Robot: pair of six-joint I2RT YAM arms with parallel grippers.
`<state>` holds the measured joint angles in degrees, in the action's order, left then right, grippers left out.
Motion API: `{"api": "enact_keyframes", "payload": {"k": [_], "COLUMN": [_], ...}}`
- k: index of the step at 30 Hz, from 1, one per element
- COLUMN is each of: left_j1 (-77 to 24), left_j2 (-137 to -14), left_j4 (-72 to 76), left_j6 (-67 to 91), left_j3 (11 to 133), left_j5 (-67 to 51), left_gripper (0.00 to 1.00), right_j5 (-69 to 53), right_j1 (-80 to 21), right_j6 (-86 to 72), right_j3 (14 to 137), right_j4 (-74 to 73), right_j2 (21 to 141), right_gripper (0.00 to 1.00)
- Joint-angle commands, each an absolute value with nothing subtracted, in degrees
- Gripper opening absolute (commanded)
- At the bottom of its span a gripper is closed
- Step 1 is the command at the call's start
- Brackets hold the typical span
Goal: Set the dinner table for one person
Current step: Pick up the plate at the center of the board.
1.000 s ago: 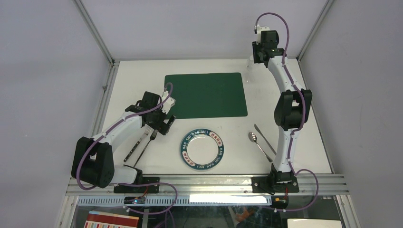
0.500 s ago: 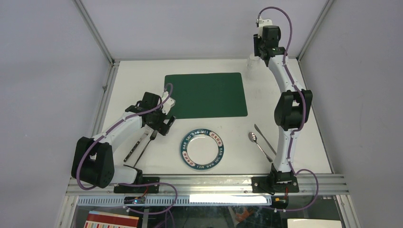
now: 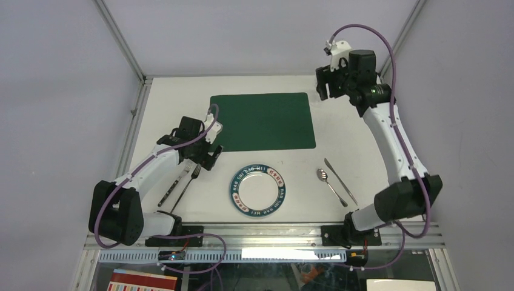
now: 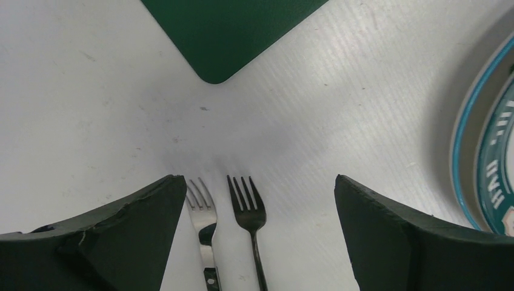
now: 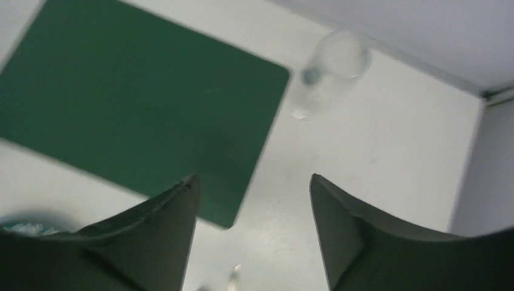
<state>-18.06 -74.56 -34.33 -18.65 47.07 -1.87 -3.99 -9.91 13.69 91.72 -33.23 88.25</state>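
Note:
The dinner table (image 3: 170,103) is a white top carrying a dark green placemat (image 3: 263,121) at the back middle. A blue-rimmed plate (image 3: 257,189) lies in front of the mat. Right of it lie a spoon (image 3: 330,182) and a knife (image 3: 340,180). Two forks (image 3: 185,185) lie side by side to the plate's left, a silver fork (image 4: 203,224) and a dark fork (image 4: 245,206). My left gripper (image 4: 257,179) hangs open low over their tines, touching neither. My right gripper (image 5: 254,177) is open, empty and raised near the mat's back right corner. A clear glass (image 5: 333,63) stands beyond it.
Silver framing (image 3: 136,121) runs along the table's left and back edges, with grey walls close behind. The plate's rim (image 4: 463,139) lies just right of my left fingers. The right arm's elbow (image 3: 406,197) hangs over the table's front right edge.
The right arm has swung its elbow out to the right and pulled the gripper back from the glass, jaws spreading wider. The left arm has barely shifted.

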Motion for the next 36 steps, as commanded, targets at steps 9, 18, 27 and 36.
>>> {"api": "enact_keyframes", "payload": {"k": [9,18,27,36], "left_j1": [-18.8,-19.3,-20.5,-20.8], "left_j2": [-82.2,-85.6,-91.3,-94.0], "left_j4": [-46.4,-56.7,-58.6,-57.4], "left_j6": [-24.7,-31.8,-35.6,-35.7], "left_j3": [62.5,66.8,63.3,60.9], "left_j5": [-25.2,-44.0,-48.9,-47.9], "left_gripper": [0.99,0.99,0.95,0.94], "right_j5": [-31.3,-37.8,-36.5,-38.7], "right_j1": [-13.3,-18.7,-27.2,-28.8], "right_j6": [22.4,26.1,23.5,22.6], "right_j3": [78.5,74.2,72.7,73.4], "right_j4": [-61.1,-66.5,-64.2,-63.6], "right_j2": [82.5,93.0,96.8,104.7], "right_gripper": [0.77,0.68,0.62,0.61]}}
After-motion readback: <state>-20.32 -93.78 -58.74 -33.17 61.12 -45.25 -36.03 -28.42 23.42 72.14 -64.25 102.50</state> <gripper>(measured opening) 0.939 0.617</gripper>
